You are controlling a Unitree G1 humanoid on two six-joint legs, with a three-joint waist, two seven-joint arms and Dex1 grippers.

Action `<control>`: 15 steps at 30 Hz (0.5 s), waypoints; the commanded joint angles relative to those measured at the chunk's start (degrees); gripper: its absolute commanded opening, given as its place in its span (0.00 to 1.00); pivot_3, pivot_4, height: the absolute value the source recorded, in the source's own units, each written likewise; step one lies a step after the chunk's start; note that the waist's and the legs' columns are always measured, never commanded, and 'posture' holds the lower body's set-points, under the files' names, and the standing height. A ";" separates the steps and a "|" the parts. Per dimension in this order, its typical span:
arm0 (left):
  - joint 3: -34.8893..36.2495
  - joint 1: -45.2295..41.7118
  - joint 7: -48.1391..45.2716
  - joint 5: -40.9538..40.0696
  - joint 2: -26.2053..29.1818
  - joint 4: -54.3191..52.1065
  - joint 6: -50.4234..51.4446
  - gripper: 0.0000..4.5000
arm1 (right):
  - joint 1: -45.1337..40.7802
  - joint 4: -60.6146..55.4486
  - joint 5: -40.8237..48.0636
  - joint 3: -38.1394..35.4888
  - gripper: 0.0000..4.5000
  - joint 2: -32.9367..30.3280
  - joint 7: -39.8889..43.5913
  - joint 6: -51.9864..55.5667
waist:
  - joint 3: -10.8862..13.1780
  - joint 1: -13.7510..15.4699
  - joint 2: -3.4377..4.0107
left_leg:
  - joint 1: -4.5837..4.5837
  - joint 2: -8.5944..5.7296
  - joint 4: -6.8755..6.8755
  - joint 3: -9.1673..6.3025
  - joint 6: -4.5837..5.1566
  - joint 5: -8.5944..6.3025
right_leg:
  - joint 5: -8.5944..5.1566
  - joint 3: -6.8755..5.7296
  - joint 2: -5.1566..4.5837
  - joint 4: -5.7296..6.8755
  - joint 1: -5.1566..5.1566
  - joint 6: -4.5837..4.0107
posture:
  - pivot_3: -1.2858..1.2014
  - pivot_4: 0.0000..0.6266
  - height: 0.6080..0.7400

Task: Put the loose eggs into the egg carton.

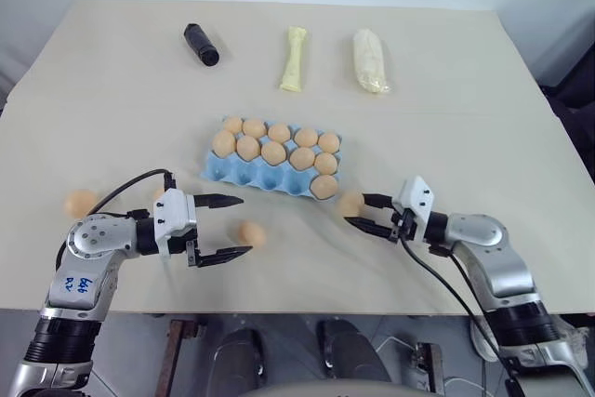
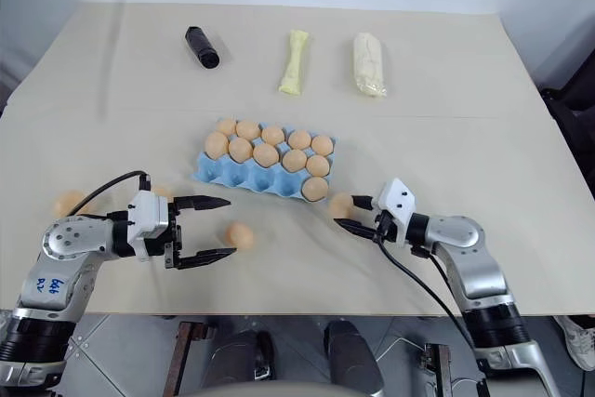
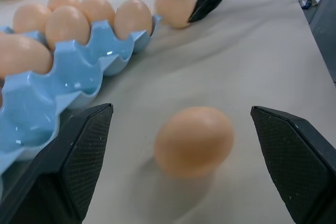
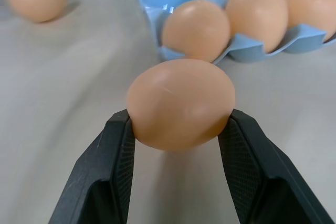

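Note:
The light blue egg carton (image 1: 238, 172) lies mid-table, most of its cups holding eggs and the front-left cups bare. My right gripper (image 1: 356, 210) is shut on a loose egg (image 4: 181, 103) just off the carton's front right corner, low over the table. On the other side, my left gripper (image 1: 244, 225) stands open, and another loose egg (image 1: 249, 233) rests on the table just past its fingertips. That egg (image 3: 194, 140) appears between the two fingers in the left wrist view. A third egg (image 1: 80, 203) lies far left. One more egg (image 1: 160, 194) peeks out behind the left wrist.
Along the far side of the table lie a black cylinder (image 1: 201, 45), a pale yellow packet (image 1: 294, 59) and a whitish bag (image 1: 370, 60). The table's front edge runs just below both arms.

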 commanded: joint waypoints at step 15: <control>8.25 4.94 5.12 -2.09 0.65 -2.10 1.64 1.00 | -17.57 -0.81 -3.40 11.01 0.48 10.81 -9.25 10.32 | 0.00 -1.43 0.00 | -0.10 0.09 -0.07 0.00 -0.05 0.06 | 0.13 -0.09 0.03 -0.03 -0.16 -0.12 | 0.52 0.24 1.00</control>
